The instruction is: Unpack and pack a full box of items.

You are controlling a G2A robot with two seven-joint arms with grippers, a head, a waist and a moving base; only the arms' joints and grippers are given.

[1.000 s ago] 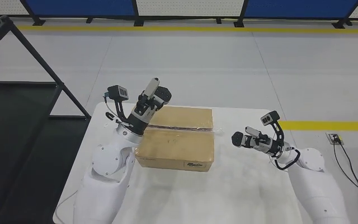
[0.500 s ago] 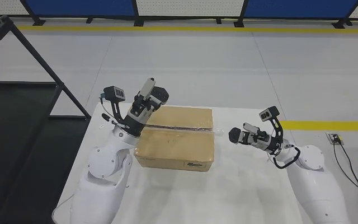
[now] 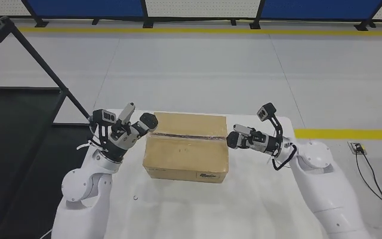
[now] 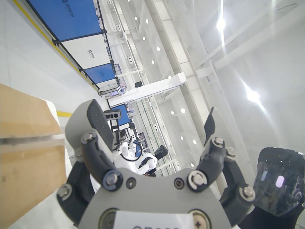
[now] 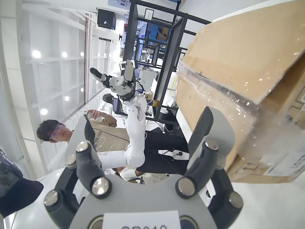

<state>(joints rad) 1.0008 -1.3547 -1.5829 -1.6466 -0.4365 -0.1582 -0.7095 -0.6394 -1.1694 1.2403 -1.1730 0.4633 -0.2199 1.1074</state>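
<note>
White rectangular table (image 3: pixel 256 206) carries one thing: a brown cardboard box (image 3: pixel 187 149), sitting about mid-table and slightly toward the far edge, with its long sides running left-right. The box is closed, top flaps down and meeting in a seam along its length. A strip of clear glossy packing tape (image 5: pixel 215 85) covers the seam and wraps down over the right end, wrinkled where it folds over the edge. Contents are hidden, so can't tell what is inside. There is a small printed label (image 3: pixel 208 175) on the near side face, and another label patch low on the right end face (image 5: pixel 281 166). Left gripper (image 3: pixel 138 117) sits just off the box's left end, tilted upward and away from the table, apart from the cardboard; its two fingers are spread wide with nothing between them, dark ribbed pads (image 4: pixel 99 122) facing each other across the gap. Right gripper (image 3: pixel 234 136) sits just beside the box's right end, level with the taped seam and pointing at it; its fingers are also spread, nothing held, and whether a fingertip touches the tape can't be told. A tiny dark ring-like speck (image 3: pixel 136 198) lies on the table near the front left, too small to identify.
</note>
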